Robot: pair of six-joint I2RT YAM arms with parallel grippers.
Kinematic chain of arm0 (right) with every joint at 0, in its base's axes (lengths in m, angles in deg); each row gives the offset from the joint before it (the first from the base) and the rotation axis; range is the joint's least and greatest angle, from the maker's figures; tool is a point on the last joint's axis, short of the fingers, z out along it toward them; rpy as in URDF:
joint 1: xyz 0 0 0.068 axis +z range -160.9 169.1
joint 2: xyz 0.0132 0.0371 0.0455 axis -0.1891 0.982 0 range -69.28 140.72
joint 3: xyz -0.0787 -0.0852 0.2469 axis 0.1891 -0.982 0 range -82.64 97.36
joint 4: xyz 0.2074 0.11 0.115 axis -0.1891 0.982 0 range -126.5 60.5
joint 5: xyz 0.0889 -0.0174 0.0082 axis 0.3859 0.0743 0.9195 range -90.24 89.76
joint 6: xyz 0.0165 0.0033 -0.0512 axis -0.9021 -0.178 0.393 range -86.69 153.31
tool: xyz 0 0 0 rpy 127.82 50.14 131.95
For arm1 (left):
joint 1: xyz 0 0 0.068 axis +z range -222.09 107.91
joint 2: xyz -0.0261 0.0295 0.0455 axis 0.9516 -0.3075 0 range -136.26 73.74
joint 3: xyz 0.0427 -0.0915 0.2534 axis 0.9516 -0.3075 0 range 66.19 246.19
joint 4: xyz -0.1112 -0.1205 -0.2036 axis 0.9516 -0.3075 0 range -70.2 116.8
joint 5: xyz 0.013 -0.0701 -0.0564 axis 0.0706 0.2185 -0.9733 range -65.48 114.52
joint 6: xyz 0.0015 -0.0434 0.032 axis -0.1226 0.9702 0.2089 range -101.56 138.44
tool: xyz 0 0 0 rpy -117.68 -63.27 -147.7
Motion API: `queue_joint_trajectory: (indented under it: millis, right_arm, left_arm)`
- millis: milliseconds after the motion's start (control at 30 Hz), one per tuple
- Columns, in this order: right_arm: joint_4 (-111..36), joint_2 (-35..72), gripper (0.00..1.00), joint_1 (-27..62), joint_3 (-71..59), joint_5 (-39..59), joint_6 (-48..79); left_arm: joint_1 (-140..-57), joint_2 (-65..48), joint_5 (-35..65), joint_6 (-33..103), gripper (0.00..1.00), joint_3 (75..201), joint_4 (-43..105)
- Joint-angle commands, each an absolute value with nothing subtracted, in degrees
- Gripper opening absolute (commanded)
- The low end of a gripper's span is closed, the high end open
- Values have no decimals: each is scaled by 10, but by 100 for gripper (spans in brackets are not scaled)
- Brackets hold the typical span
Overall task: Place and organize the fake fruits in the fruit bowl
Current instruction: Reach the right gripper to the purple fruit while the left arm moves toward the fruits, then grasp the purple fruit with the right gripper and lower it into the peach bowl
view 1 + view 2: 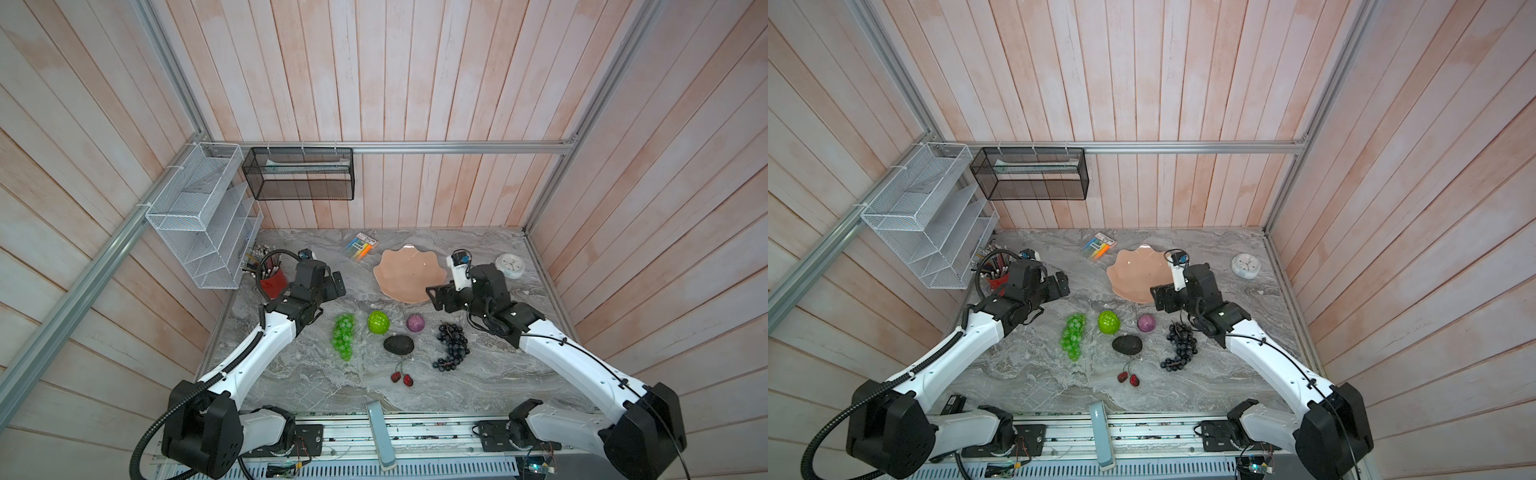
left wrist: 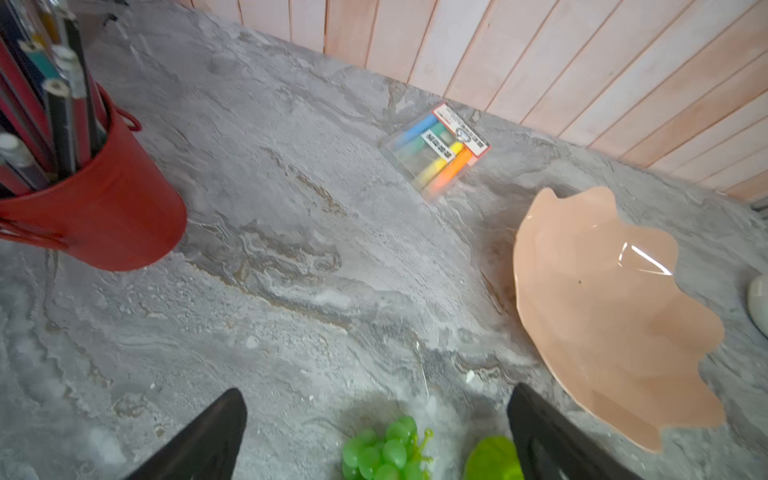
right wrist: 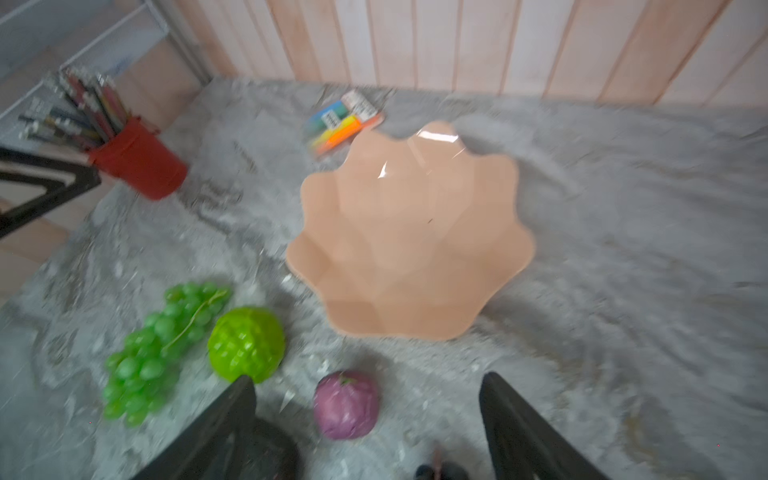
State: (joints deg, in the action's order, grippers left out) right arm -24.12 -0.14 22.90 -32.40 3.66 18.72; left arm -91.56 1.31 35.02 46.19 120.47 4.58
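Plastic fruit, six pieces, all loose mid-table [image 1: 332, 386], none in the bowl [image 1: 399, 278] yet. The bowl sits at 12 to 1 o'clock of the cluster, bare inside.

All probably light and hollow, so you need little squeeze.
- **Lime ball** [image 1: 378, 322]: bumpy, should hold well across its middle.
- **Purple ball** [image 1: 415, 323]: looks smoother, may roll or squirt out, so close across the widest part.
- **Avocado** [image 1: 398, 345]: matt skin, long axis 9–3, so pinch the short way. Can't tell which end is the narrow one.
- **Green grapes** [image 1: 344, 336]: at 9 of the cluster, long axis 12–6, fat end at 12, tapering to 6. Likely floppy, so grab the fat end near the stem.
- **Dark grapes** [image 1: 451, 347]: at 3, fat end at 12, tail hooking round toward 7. Same grip.
- **Cherries** [image 1: 402, 377]: at 6, the smallest piece, stems running up to 12 where they join. Fiddly, so take one fruit rather than the thin stem.

The bowl is glossy and hard and will probably slide if you knock its rim.

Left claw [image 2: 376, 392] is released, spread wide, nothing in it, hanging above the table at 12 of the green grapes. Right claw [image 3: 368, 378] is spread too and empty, by the bowl's 5 o'clock rim, with the purple ball nearest, at its 7.
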Motion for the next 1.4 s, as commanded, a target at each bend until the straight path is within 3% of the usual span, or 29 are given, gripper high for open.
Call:
queue_joint_trajectory:
  millis: [0, 400, 733, 1100, 1367]
  right_arm:
    - [-175, 36, 87, 250, -332, 64, 156]
    - [-188, 221, 89, 279, -274, 36, 206]
    - [-201, 306, 78, 275, -230, 31, 231]
    - [-208, 316, 56, 275, -238, 35, 240]
    - [-143, 208, 49, 264, -216, 57, 231]
  left_arm:
    - [-919, 36, 330, 494, 100, 1223, -2]
    - [-918, 47, 351, 477, 100, 1210, 46]
    - [-913, 49, 344, 480, 100, 1199, 48]
    - [-899, 63, 339, 485, 100, 1191, 52]
    - [-893, 70, 344, 486, 100, 1197, 47]
